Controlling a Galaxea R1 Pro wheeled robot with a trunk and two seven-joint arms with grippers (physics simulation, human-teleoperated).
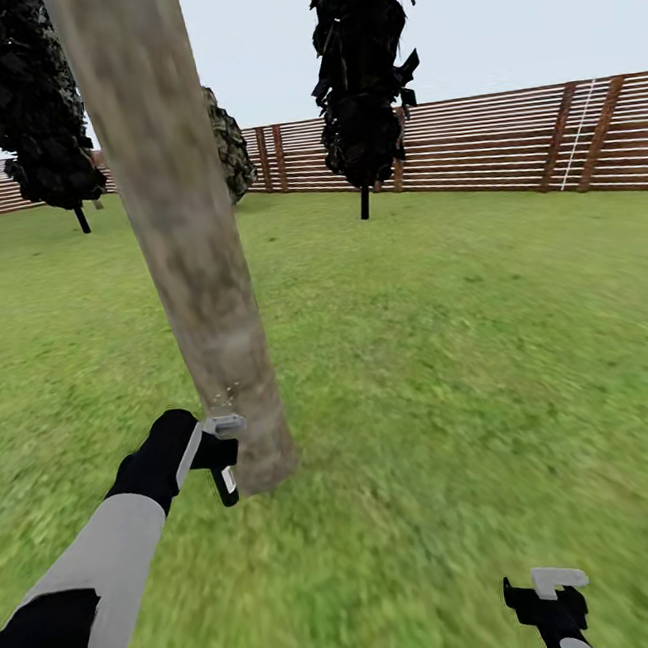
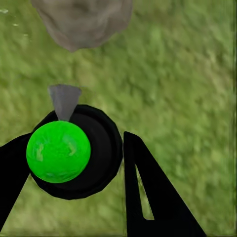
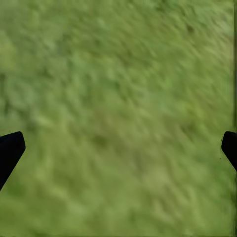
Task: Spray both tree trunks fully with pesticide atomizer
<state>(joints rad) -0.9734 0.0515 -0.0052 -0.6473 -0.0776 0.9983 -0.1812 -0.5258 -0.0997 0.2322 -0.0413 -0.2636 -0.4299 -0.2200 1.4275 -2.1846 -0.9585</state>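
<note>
A thick, mottled grey-brown tree trunk (image 1: 184, 239) rises from the lawn just ahead, leaning across the head view; its base (image 2: 81, 22) also shows in the left wrist view. My left gripper (image 1: 225, 466) is shut on the pesticide atomizer (image 2: 58, 151), a black body with a bright green round top and a grey nozzle (image 2: 64, 101) aimed at the trunk's foot. In the head view the atomizer (image 1: 225, 428) sits right beside the trunk, low down, with a few pale specks above it. My right gripper (image 1: 552, 605) hangs open over bare grass, fingers spread wide (image 3: 118, 148).
Green lawn (image 1: 468, 348) stretches all around. A brown slatted fence (image 1: 504, 137) closes the back. Two near-black narrow trees (image 1: 365, 68) (image 1: 21, 97) stand far off, and a mottled green crown (image 1: 231, 143) peeks out behind the trunk.
</note>
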